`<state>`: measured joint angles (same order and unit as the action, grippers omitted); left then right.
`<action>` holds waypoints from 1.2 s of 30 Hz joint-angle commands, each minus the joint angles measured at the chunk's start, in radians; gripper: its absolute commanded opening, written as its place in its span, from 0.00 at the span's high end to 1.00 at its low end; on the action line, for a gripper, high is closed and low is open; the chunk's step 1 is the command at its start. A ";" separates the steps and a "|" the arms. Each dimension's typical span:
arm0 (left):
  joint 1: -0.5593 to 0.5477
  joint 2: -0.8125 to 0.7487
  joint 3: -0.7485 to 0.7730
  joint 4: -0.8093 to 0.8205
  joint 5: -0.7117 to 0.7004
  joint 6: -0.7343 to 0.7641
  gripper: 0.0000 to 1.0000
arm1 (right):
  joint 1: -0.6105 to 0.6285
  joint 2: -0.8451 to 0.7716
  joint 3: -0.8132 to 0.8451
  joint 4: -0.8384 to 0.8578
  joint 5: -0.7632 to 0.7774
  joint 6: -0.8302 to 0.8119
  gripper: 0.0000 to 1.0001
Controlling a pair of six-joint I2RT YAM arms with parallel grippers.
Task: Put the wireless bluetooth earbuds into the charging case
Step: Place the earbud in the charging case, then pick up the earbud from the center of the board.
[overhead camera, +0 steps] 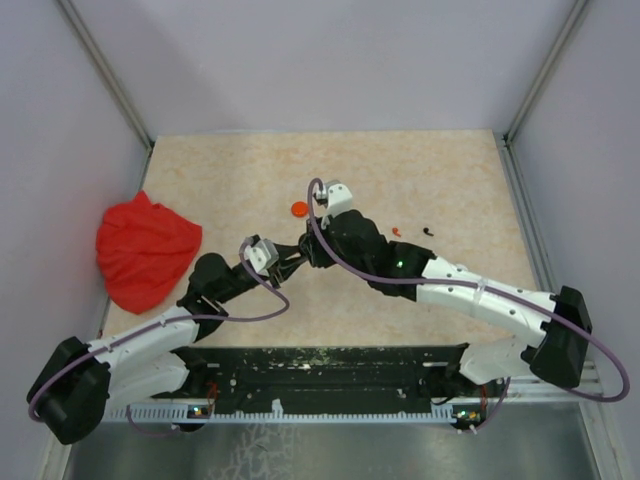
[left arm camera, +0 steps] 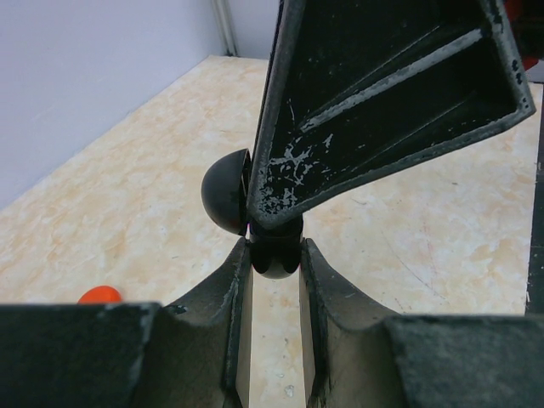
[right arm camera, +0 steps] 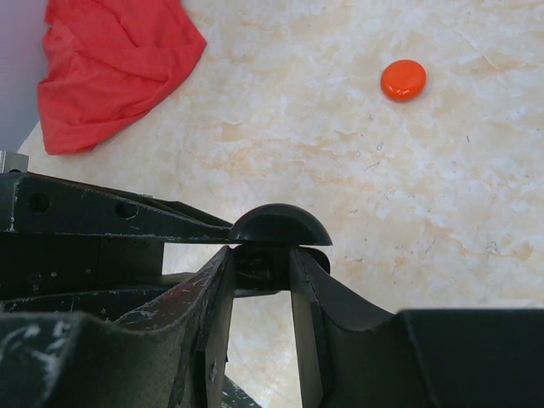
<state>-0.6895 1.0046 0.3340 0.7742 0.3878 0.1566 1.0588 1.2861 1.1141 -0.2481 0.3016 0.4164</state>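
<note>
Both claws meet mid-table (overhead camera: 420,170) on the black charging case (right arm camera: 280,225). The left claw (left arm camera: 274,255) is clamped on its lower part and the right claw (right arm camera: 262,263) is still part open around it from the opposite side. The domed lid looks swung open, so I judge this the opening step. The case's contents are hidden. An orange-red earbud (overhead camera: 396,231) and a black earbud (overhead camera: 430,229) lie loose toward 3 o'clock, so next one claw must release and fetch one.

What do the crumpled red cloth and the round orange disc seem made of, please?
Crumpled red cloth: probably soft matte fabric, going by its folds. Round orange disc: likely smooth glossy plastic, given its faint sheen.
</note>
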 commanded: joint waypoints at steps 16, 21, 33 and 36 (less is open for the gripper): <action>0.041 0.042 -0.122 0.164 -0.061 -0.158 0.99 | -0.314 -0.125 -0.036 -0.159 -0.076 -0.096 0.59; 0.112 0.059 -0.138 0.165 0.017 -0.205 0.99 | -0.498 -0.088 -0.071 -0.193 -0.113 -0.107 0.59; 0.164 0.018 -0.118 0.059 0.070 -0.197 1.00 | -0.817 0.205 -0.059 -0.173 -0.066 -0.146 0.59; 0.167 0.003 -0.125 0.062 0.074 -0.201 0.99 | -0.856 0.264 -0.059 -0.127 -0.037 -0.141 0.59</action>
<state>-0.5316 1.0374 0.2050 0.8288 0.4347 -0.0303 0.2382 1.5082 1.0386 -0.4553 0.2119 0.2878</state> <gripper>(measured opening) 0.287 0.412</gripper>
